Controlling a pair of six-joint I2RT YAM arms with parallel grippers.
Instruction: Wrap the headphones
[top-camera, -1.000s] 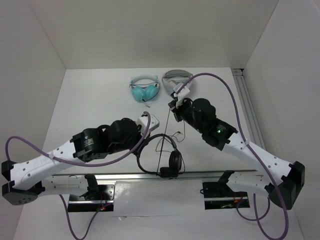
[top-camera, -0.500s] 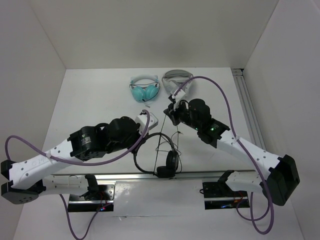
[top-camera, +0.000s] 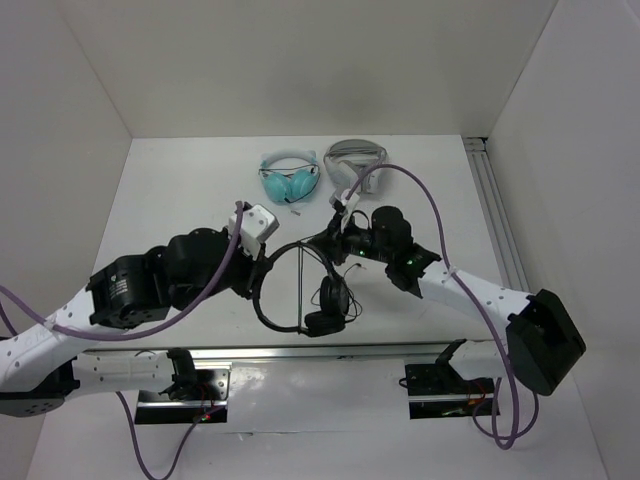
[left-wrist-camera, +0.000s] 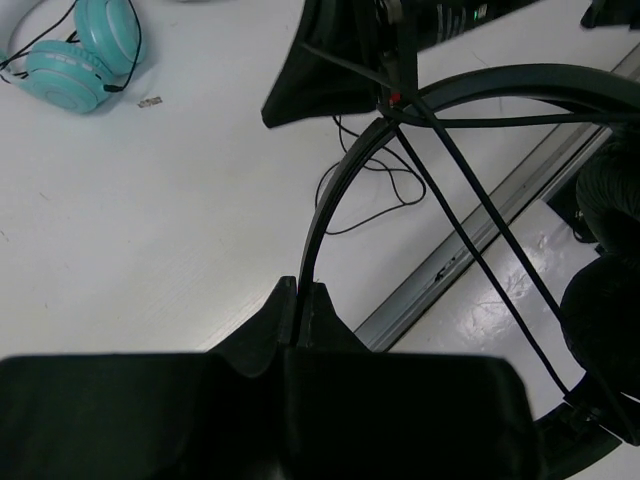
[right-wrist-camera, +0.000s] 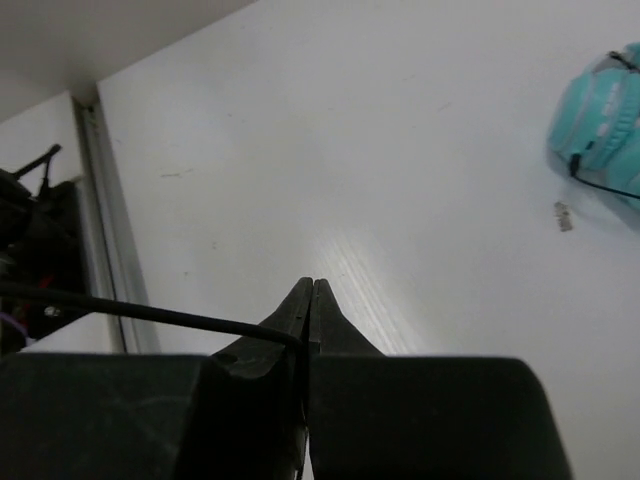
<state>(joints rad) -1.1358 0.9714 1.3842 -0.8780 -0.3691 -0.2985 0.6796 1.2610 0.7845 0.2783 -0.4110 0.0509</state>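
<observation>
Near the middle of the table (top-camera: 180, 200), toward its near edge, the headphones (top-camera: 322, 322) are being held between both arms, seemingly lifted. The headband (left-wrist-camera: 330, 190) is being pinched by the closed left gripper (top-camera: 260, 280). The cable (top-camera: 300, 290) is being clamped in the right gripper (right-wrist-camera: 308, 300), whose jaws are pressed together, and is being drawn taut across the band. A slip of the thin cable from the right jaws is being risked if too much tension is applied; with too little, a turn could be shed from the band. The bow is being presented bulging left, its opening facing right, earcups (top-camera: 331, 295) at the near right. Its long axis is being judged as running far to near.
</observation>
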